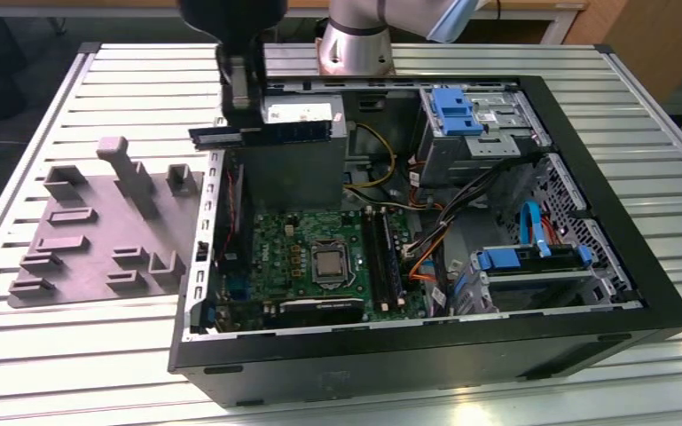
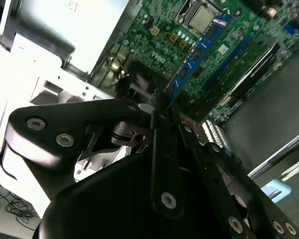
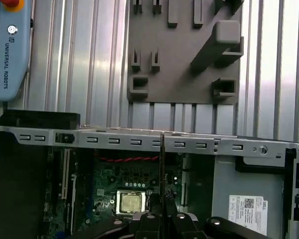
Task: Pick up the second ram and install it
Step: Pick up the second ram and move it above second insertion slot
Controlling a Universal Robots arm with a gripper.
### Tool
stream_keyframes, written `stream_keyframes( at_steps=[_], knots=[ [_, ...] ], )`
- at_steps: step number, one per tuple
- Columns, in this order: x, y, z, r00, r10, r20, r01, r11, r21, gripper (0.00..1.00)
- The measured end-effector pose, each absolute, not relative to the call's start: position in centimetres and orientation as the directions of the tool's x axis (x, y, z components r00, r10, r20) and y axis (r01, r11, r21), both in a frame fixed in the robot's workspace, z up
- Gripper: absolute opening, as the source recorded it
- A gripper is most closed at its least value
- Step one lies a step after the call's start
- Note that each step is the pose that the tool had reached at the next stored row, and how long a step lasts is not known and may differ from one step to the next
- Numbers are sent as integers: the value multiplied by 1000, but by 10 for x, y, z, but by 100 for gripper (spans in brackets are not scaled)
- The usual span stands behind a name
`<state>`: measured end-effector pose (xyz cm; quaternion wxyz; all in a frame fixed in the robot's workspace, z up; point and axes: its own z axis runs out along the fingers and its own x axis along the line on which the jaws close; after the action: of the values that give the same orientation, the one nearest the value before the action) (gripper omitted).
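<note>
A: Where is the second ram (image 1: 274, 133) right now?

B: In the air, above the far left part of the open computer case (image 1: 624, 302) as the exterior view shows it. The gripper (image 1: 237, 114) pinches it near its middle, fingers closed on the stick, and it lies level, its long side running toward the exterior view's right, in front of the grey power supply box (image 1: 299, 164).

A: Do the wrist cameras agree?

B: Yes. In the second wrist view the stick (image 2: 199, 50) juts out from the closed fingertips (image 2: 157, 102), with its blue-green face and small chips over the board. In the first wrist view it is seen edge-on as a thin dark line (image 3: 162, 164) rising from the gripper (image 3: 163, 211).

A: What sits inside the case?

B: A green motherboard (image 1: 276, 257) on the floor of it, with the processor socket (image 1: 330, 263) near the middle and long black memory sockets (image 1: 382, 262) just beside that, on the exterior view's right. Blue-trimmed drive bays (image 1: 465, 111) stand at the far right corner, another blue-handled drive cage (image 1: 536, 262) nearer, and orange and yellow cables (image 1: 424, 248) run between them.

A: And outside it?

B: A grey fixture plate (image 1: 98, 240) with raised blocks lies on the slatted metal table (image 1: 33, 346), just beside the case's left wall.
</note>
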<state>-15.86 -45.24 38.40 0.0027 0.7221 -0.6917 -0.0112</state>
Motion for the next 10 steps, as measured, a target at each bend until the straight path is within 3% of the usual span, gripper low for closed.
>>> stream_keyframes(
  at_steps=[10],
  knots=[
    [-113, -452, 383, 43, -999, -12, -999, -43, 19, 14]
  ],
)
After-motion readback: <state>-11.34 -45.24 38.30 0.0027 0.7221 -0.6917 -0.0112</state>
